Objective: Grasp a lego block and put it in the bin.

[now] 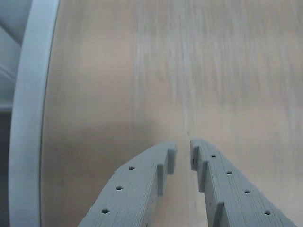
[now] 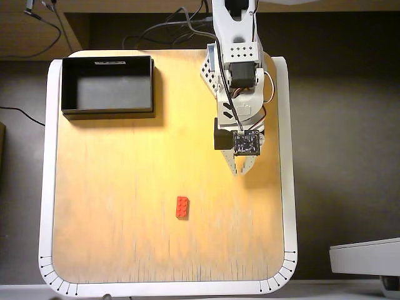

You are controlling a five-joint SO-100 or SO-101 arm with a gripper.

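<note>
Grey printed fingers fill the bottom of the wrist view, and the pincer (image 1: pixel 183 153) stands nearly closed, a thin slit between the tips, with nothing held. Below them is only bare wood grain.

Biggest thing in the room is the surface (image 2: pixel 125 237), a pale wooden board with a white rounded rim, seen whole from overhead. Next in size comes the arm (image 2: pixel 236 69), white and reaching down from the top edge, its pincer (image 2: pixel 240 170) hanging over the right part of the board. Then the bin (image 2: pixel 107 112), a black shallow box in the upper left corner, with nothing in it that I can see. Smallest is the lego block (image 2: pixel 182 207), a red brick lying flat with its long side running up and down the view, below and left of the pincer and well apart from it. It does not appear in the wrist view.

From where I stand the grasp is not yet begun. The risk, I reckon, lies in the narrow opening: coming down with the fingers this close would push the brick aside. A descent not lined up across the short side could skid it away.
</note>
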